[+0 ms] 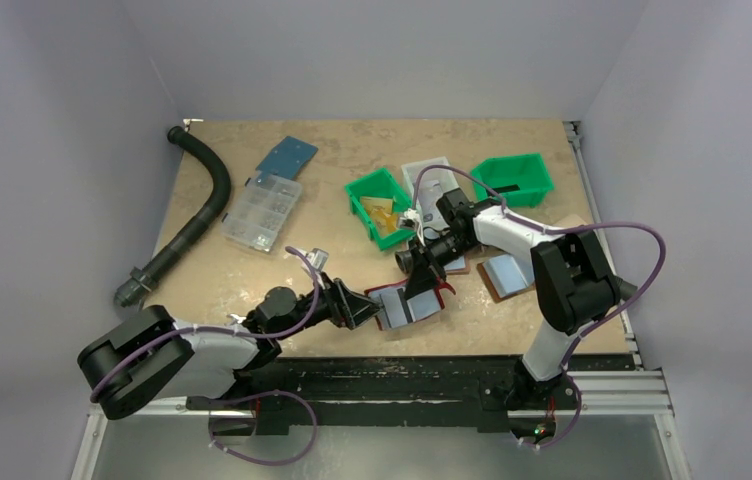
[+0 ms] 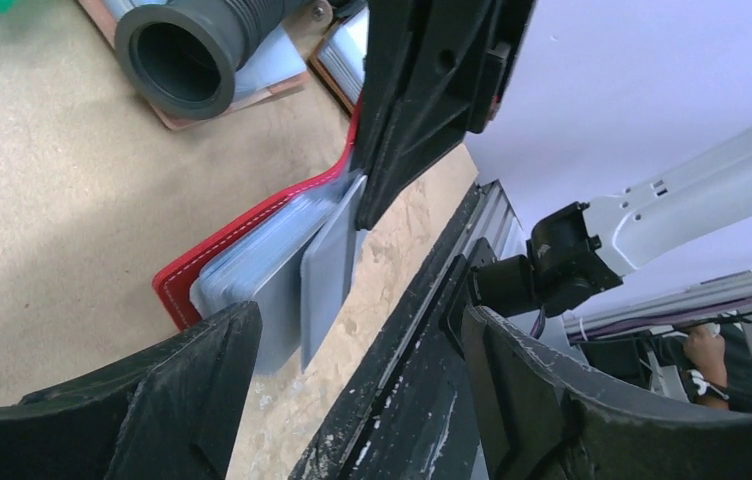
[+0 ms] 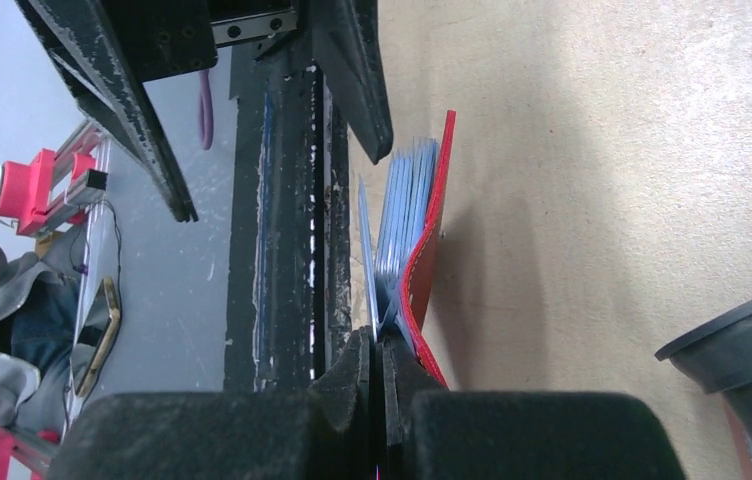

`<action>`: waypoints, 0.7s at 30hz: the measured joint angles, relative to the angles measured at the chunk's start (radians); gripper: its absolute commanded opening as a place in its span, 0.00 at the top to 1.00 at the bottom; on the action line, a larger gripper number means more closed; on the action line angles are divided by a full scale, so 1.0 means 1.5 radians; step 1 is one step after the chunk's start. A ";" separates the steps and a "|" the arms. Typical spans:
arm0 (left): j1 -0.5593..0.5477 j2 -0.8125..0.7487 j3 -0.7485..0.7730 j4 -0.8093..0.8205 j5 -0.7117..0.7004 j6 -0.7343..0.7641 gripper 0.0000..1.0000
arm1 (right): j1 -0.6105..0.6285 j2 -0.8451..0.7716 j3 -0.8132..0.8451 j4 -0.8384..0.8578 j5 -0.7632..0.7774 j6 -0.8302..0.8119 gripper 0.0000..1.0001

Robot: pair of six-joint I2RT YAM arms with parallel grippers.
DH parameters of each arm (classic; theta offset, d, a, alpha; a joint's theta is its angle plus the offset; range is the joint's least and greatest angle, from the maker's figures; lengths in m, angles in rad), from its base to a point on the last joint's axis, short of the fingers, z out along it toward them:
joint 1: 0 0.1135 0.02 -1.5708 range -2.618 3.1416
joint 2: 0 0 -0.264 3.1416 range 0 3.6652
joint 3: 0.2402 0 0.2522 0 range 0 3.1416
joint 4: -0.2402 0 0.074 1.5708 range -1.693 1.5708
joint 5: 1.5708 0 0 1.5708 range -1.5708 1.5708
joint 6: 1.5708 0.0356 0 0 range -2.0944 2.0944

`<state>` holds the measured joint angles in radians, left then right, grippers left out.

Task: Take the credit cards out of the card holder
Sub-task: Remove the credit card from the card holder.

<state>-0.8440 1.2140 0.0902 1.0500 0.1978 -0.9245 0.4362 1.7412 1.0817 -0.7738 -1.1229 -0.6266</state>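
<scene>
— Jaws wide apart, the left gripper [image 2: 357, 345] hovers just beside the card holder [image 2: 214, 262] at the near edge of the table [image 1: 372, 140]. And the other arm?

— Pinched shut: the right gripper [image 3: 382, 350] is clamped on one edge of the holder, lifting its red cover at a tilt so the pale pockets fan toward the left gripper. One grey credit card [image 2: 328, 270] stands proud of its pocket.

— How will that card handle?

— Light, thin and stiff by the look of it, with a slick face. It is likely to slip from a loose pinch, or flex if squeezed at a corner. The holder looks soft and floppy, so it probably needs that right-hand clamp as an anchor.

— Where to take hold?

— On the exposed end of the card, its flat faces between the pads, pulling straight along the pocket.
</scene>
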 measured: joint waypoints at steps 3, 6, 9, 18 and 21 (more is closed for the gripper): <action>-0.004 0.011 0.000 0.004 -0.015 0.001 0.23 | -0.004 0.000 0.001 -0.003 -0.006 0.000 1.00; -0.006 0.011 0.004 0.005 -0.021 0.003 0.29 | -0.005 0.000 0.002 -0.007 -0.014 -0.001 1.00; -0.007 0.015 0.008 0.019 -0.021 0.005 0.34 | -0.005 0.000 0.002 -0.011 -0.015 -0.001 1.00; -0.019 0.053 0.021 0.043 -0.017 0.005 0.41 | -0.007 0.000 0.002 -0.014 -0.016 -0.001 1.00; -0.019 0.060 0.021 0.043 -0.018 0.005 0.41 | -0.008 0.000 0.002 -0.015 -0.017 -0.001 1.00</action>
<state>-0.8730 1.3037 0.1215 1.1141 0.1711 -0.9165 0.4240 1.7412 1.0851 -0.7963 -1.1481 -0.6277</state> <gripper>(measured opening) 0.592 0.020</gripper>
